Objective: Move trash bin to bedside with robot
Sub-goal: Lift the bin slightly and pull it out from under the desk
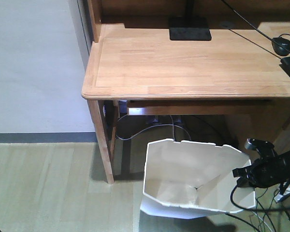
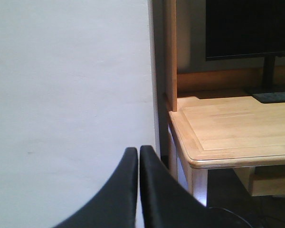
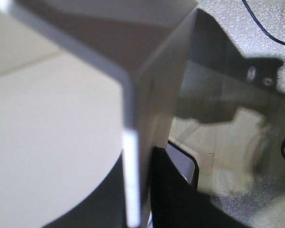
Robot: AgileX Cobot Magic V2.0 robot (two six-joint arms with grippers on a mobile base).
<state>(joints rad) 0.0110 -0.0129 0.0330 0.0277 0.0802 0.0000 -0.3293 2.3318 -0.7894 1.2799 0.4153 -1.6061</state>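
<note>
The bin (image 1: 183, 169) hangs clear of the floor (image 1: 48, 183), mouth up, just in front of the surface (image 1: 183, 63). It lies left of my right tool (image 1: 242, 172), which is clamped on its right rim wall. My left tool (image 2: 138, 156), pinched narrow and empty, faces the wall (image 2: 61, 71), farther off. I see no bed here. Cables (image 1: 171, 128) trail behind.

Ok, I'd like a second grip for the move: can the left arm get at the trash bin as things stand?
Probably not yet. The left gripper is shut and faces the wall beside the desk, and the trash bin is outside its camera's view. Only the right gripper is at the rim.
</note>
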